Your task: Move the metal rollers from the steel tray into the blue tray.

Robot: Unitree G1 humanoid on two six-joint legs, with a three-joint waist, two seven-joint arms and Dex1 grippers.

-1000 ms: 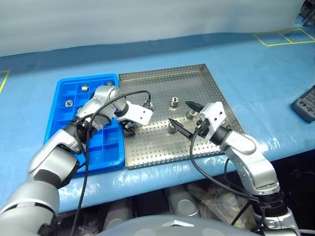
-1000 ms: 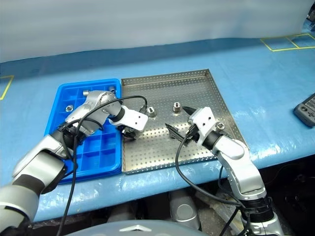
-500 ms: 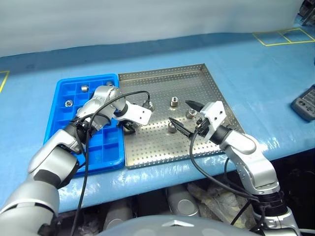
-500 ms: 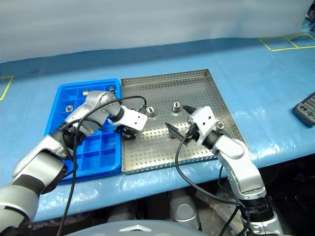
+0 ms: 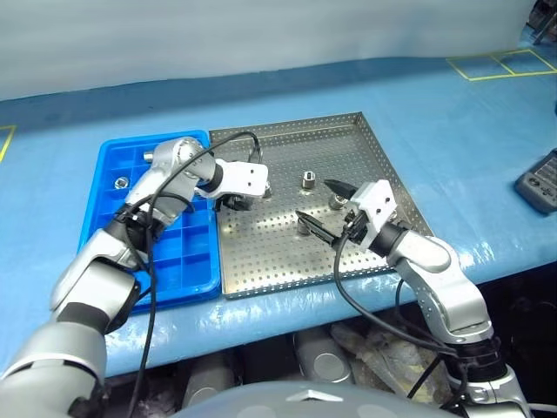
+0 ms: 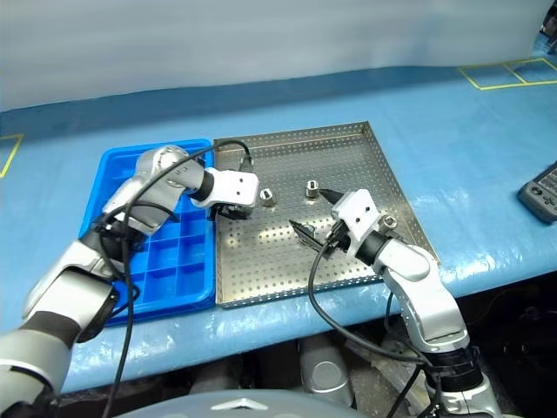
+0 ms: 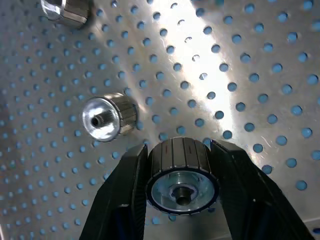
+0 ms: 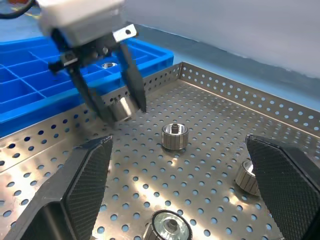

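Observation:
My left gripper [image 5: 233,202] is shut on a metal roller [image 7: 182,172], holding it just above the left part of the steel tray [image 5: 287,261], beside the blue tray [image 5: 187,261]. The right wrist view shows that roller [image 8: 120,107] between the left fingers. Other rollers stand on the steel tray: one [image 5: 308,180] at mid-tray, one [image 5: 338,202] and one [image 5: 305,226] by my right gripper [image 5: 315,200]. The right gripper hovers low over the tray's right half, open and empty. Some rollers lie in blue tray compartments.
A dark handheld device [image 5: 540,183] lies on the blue table cover at the far right. Yellow tape marks [image 5: 500,65] sit at the back right. The table's front edge runs just below both trays. Black cables loop from each wrist.
My left gripper has risen off the steel tray with the roller and shifted a little toward the tray's far side. The right gripper has stayed put.

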